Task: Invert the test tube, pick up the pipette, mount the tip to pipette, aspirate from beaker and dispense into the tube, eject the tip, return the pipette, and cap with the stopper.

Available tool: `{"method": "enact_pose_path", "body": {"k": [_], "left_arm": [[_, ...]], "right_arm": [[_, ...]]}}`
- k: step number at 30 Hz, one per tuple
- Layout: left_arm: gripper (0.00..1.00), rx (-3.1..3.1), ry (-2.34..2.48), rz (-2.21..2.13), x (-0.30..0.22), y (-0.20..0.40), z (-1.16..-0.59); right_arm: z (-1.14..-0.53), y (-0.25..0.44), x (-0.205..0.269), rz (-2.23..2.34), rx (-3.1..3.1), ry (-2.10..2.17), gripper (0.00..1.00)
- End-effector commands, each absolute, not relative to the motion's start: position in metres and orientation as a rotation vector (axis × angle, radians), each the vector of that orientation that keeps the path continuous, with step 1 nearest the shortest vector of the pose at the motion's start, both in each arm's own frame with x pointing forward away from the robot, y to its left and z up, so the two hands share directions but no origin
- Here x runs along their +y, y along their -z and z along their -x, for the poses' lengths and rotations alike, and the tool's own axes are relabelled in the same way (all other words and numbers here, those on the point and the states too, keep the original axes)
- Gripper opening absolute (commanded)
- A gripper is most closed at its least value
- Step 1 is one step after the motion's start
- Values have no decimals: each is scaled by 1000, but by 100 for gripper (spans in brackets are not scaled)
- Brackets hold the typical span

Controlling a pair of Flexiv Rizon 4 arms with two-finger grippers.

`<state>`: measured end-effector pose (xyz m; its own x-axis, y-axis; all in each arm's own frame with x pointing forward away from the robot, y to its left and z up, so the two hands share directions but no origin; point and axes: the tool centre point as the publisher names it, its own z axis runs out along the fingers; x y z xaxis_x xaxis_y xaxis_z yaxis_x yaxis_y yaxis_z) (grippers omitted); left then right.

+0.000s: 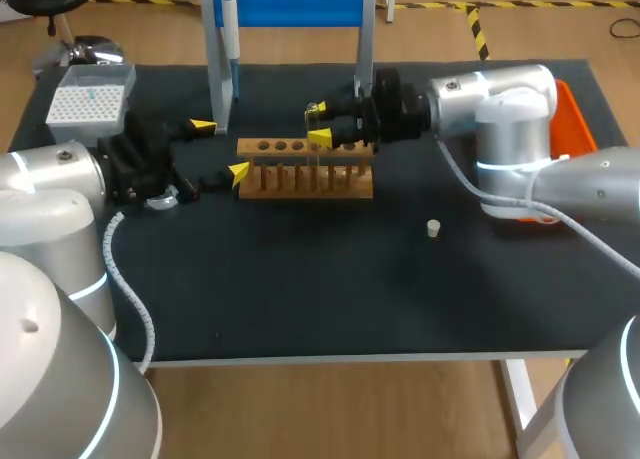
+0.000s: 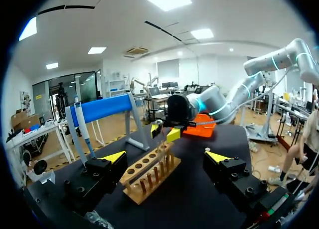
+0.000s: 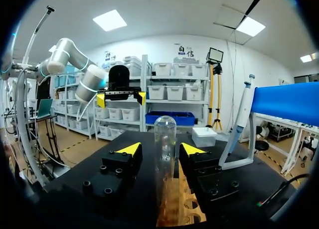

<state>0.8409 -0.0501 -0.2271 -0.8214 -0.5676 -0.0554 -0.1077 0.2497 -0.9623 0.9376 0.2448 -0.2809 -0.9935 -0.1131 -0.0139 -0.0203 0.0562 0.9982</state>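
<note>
Stopper (image 1: 432, 228) lies loose on worktop (image 1: 330, 289). L gripper (image 1: 222, 149) fingers open, empty, by rack (image 1: 305, 174). R gripper (image 1: 320, 122) fingers open astride test tube (image 3: 165, 149), dome-up in rack, so inverting looks barely begun. Pipette (image 1: 229, 29) hangs on far stand (image 1: 290, 4); rest undone.

**Both arms in low, both grippers parted**

My left arm (image 1: 60, 179) comes in from the left with its wrist held level. The left gripper (image 1: 222, 149) points toward the middle, fingers spread wide. My right arm (image 1: 500, 104) reaches across horizontally from the right. The right gripper (image 1: 319, 122) faces the left one, fingers parted more narrowly.
</note>
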Motion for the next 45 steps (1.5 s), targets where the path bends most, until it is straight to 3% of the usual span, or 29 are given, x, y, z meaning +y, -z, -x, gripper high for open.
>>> {"method": "enact_pose_path", "body": {"k": [1,32,34,36,37,45], "left_arm": [[100,2132,1594,619,-51,228,-840],[100,2132,1594,619,-51,228,-840],[100,2132,1594,619,-51,228,-840],[100,2132,1594,619,-51,228,-840],[100,2132,1594,619,-51,228,-840],[100,2132,1594,619,-51,228,-840]], "right_arm": [[-936,280,245,-133,-2242,2110,48],[-940,284,251,-94,-2224,2136,37],[-941,284,250,-90,-2221,2141,30],[-941,284,250,-88,-2219,2143,4],[-941,284,250,-87,-2217,2145,0],[-943,278,248,-87,-2212,2156,0]]}}
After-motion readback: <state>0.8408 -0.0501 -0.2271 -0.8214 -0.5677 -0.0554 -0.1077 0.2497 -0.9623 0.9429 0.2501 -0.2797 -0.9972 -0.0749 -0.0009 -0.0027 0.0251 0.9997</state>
